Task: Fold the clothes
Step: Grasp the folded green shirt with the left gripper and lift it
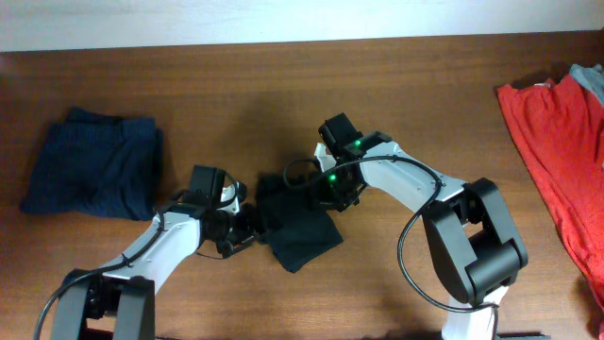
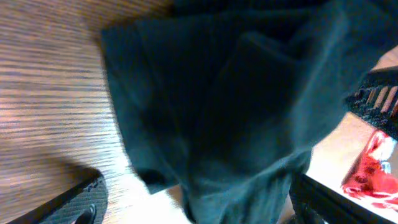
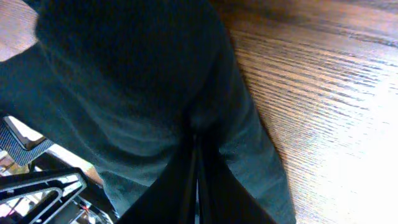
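Black T-shirt point(image 1: 297, 231) bunched mid table, twd front edge. R gripper point(image 1: 335, 189) pressed together, pinching fabric at shirt's far side. L gripper point(image 1: 243, 227) spread wide at shirt's left side, holding nothing. Tip: R carries fold low + slow, L pins near edge, smooth before release.

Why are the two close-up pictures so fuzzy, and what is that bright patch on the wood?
Left wrist view: the shirt fills the frame, too close, soft and smeared. Right wrist view: soft as well, with white glare on the table at lower right. Overhead view: sharper and evenly lit.
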`<control>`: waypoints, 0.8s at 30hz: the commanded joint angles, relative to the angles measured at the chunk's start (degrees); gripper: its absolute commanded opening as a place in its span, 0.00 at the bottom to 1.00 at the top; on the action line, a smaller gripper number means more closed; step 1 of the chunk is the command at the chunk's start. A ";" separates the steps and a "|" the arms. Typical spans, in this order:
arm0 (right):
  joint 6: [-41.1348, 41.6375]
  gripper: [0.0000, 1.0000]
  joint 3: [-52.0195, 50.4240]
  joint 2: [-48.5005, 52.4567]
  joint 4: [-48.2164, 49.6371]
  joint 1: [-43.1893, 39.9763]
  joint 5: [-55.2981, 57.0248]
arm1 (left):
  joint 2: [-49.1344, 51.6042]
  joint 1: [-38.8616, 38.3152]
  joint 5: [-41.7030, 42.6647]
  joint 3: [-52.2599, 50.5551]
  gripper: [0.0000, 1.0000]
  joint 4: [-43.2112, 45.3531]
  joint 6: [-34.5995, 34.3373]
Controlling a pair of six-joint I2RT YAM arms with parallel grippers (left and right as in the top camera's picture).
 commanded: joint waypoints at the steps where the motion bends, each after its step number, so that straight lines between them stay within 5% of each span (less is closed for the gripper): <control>1: 0.48 0.04 0.98 1.11 -0.02 0.48 -0.57 | 3.72 -0.46 -2.16 -0.85 0.94 1.14 -3.45; 11: 0.44 0.04 0.98 1.11 -0.94 0.48 -0.57 | 13.60 -0.94 9.11 -5.92 0.91 15.58 -8.59; 20: 0.44 0.04 0.98 1.11 -0.94 0.48 -0.59 | 13.57 -5.05 15.04 -6.45 0.89 12.92 -9.16; 24: 0.46 0.04 0.98 1.11 -0.94 0.48 -0.59 | 13.55 -5.42 14.38 -6.43 0.76 15.76 -9.18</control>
